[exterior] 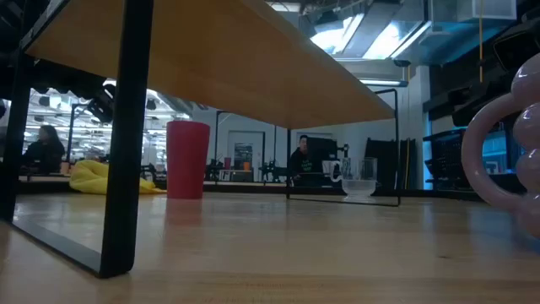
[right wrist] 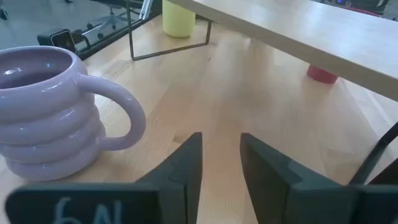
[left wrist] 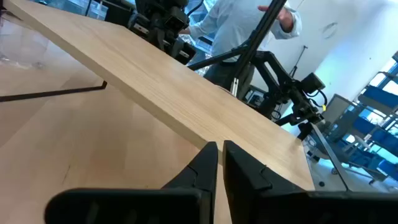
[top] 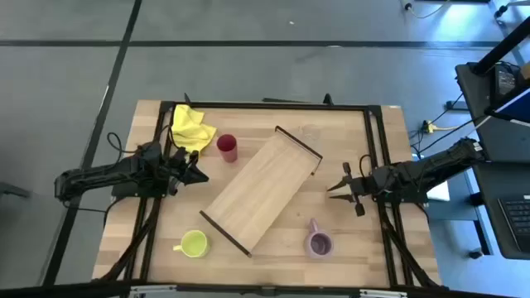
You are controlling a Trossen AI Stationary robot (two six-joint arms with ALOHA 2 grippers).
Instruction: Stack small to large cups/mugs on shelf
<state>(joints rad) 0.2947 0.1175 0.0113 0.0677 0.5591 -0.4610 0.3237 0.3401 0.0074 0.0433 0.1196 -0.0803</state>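
Note:
The shelf (top: 261, 189) lies slantwise on its end rails in the middle of the table. The dark red tumbler (top: 227, 147) stands upright by the shelf's far left side. The lime-yellow mug (top: 194, 243) stands near the front left, and the lilac mug (top: 318, 242) near the front right, also upright. My left gripper (top: 199, 172) hovers left of the shelf, shut and holding nothing, its fingers (left wrist: 208, 165) pointing at the shelf's long edge (left wrist: 161, 87). My right gripper (top: 334, 189) hovers right of the shelf, open, with the lilac mug (right wrist: 50, 112) off to one side of it.
A yellow cloth (top: 192, 128) lies at the far left beside the tumbler. Dark frame bars (top: 377, 149) run along the table's edges. A person (left wrist: 230, 31) stands beyond the table. Bare wood lies between the shelf and both front mugs.

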